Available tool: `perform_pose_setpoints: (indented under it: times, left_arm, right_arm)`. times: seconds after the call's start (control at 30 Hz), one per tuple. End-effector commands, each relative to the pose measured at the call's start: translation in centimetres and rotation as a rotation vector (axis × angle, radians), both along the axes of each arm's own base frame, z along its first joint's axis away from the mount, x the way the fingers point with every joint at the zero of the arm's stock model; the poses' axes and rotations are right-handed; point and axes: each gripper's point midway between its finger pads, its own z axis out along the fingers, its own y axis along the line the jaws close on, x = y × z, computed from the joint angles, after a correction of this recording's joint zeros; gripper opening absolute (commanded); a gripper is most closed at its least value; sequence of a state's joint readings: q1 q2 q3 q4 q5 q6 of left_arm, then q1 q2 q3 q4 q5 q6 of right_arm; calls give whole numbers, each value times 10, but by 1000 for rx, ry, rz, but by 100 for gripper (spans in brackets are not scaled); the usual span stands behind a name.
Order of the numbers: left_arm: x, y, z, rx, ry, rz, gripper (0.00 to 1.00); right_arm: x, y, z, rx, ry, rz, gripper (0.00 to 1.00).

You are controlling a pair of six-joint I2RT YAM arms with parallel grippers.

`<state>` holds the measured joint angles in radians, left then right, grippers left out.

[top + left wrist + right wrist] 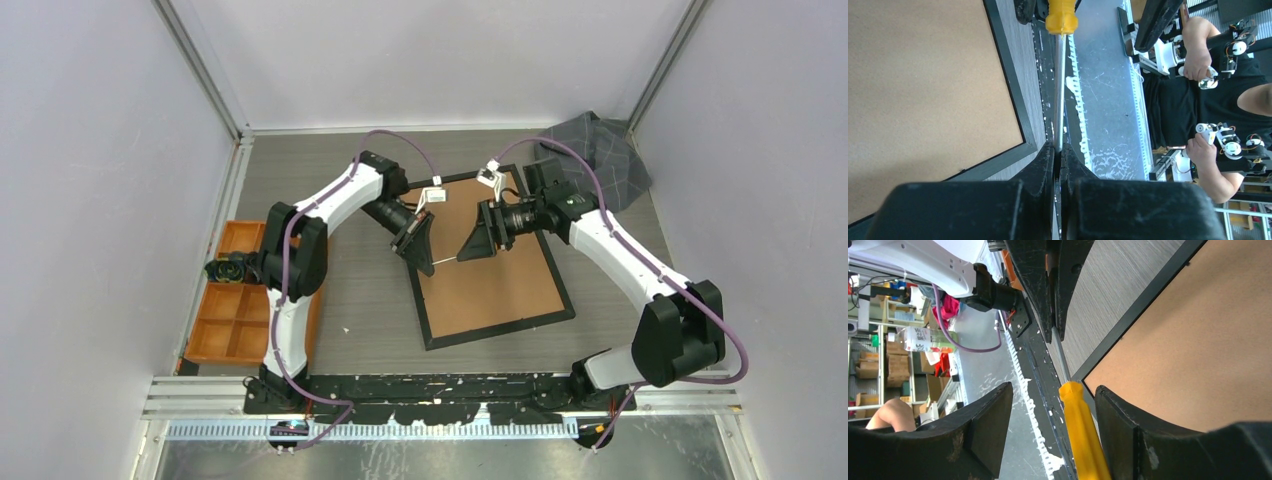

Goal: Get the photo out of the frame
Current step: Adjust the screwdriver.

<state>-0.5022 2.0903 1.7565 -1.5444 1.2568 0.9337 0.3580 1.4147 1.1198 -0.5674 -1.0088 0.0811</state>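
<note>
The frame (560, 290) lies face down in the middle of the table, with its brown board back (490, 270) up inside the thin black border. The photo is hidden. My left gripper (425, 250) is shut on the metal shaft of a yellow-handled screwdriver (1059, 90) and holds it over the frame's left side. My right gripper (470, 250) faces it, open, with the yellow handle (1078, 425) between its fingers (1118, 415), close to one of them. In the left wrist view the fingertips (1048, 155) pinch the shaft beside the frame's black corner (1023, 135).
An orange compartment tray (235, 310) stands at the left edge beside the left arm. A grey checked cloth (600, 150) lies at the back right. The black base rail (450, 385) runs along the near edge. Walls close in both sides.
</note>
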Motion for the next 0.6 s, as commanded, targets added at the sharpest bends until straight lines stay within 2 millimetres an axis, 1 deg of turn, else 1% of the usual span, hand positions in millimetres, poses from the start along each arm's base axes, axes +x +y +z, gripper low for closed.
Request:
perform_pose_setpoints:
  times: [0.0,0.2,0.37,0.47,0.57]
  left_arm:
    - [-5,0,20,-33,-14,13,0]
    - [-5,-1,17,-32,-4,13,0]
    - [-3,-3,15,-33,5,16,0]
    - [-3,-3,14,-34,2,16,0]
    - [-4,-3,14,-33,5,17,0]
  right_arm:
    - [-8,7,11,64,-2,49,66]
    - [-7,13,8,84,11,41,66]
    - [-9,20,-7,54,35,57,66]
    - [-11,23,-10,52,49,67,64]
    - [-11,24,-9,57,44,68,55]
